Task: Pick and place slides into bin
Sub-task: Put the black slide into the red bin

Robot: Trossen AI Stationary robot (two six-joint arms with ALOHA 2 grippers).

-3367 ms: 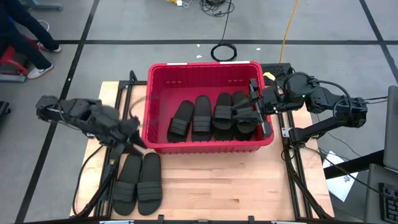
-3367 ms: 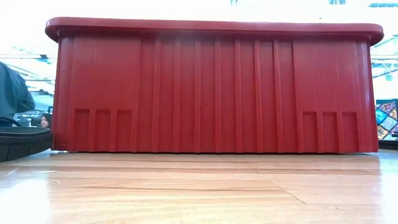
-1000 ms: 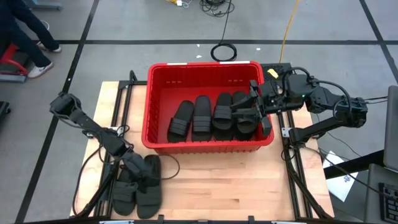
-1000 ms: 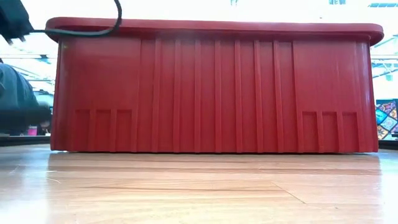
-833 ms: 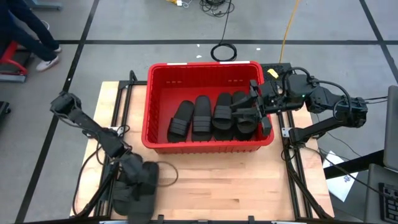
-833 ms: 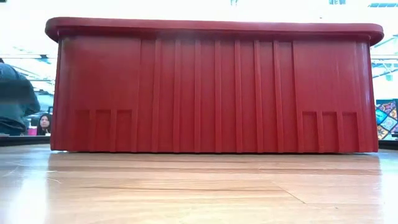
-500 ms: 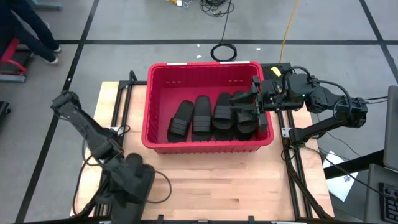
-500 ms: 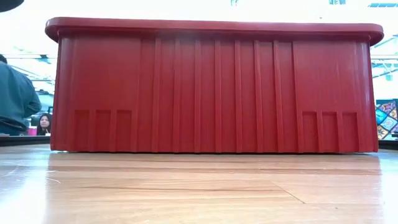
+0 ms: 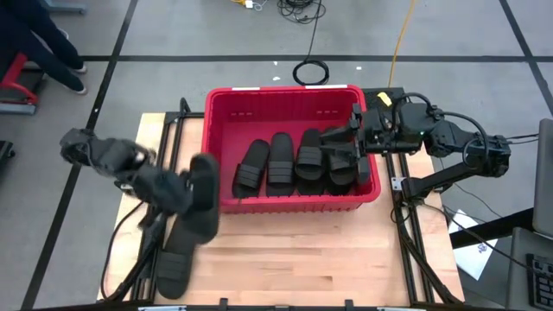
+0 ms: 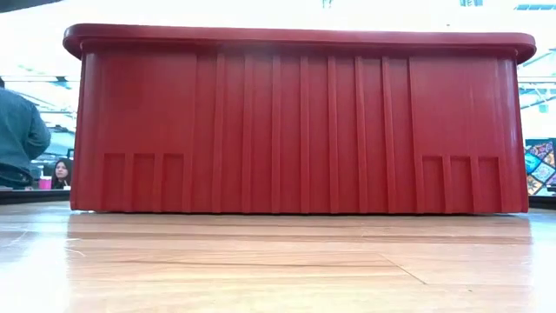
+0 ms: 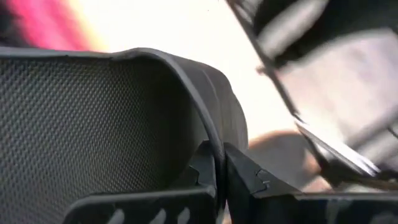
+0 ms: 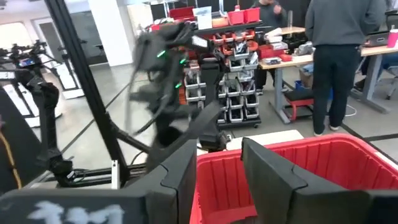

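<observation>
Slide [image 9: 204, 197] newly aloft — in left pincer [image 9: 177, 192]

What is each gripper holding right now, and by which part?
The left gripper is shut on a black slide, pinching the thin edge of its strap beside the bin. The right gripper is open over the bin and holds nothing.

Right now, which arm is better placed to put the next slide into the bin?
The left. Its gripper is shut on a lifted slide just outside the bin's left wall. The right gripper hangs open over the slides already inside, holding nothing. One more slide lies on the table.
</observation>
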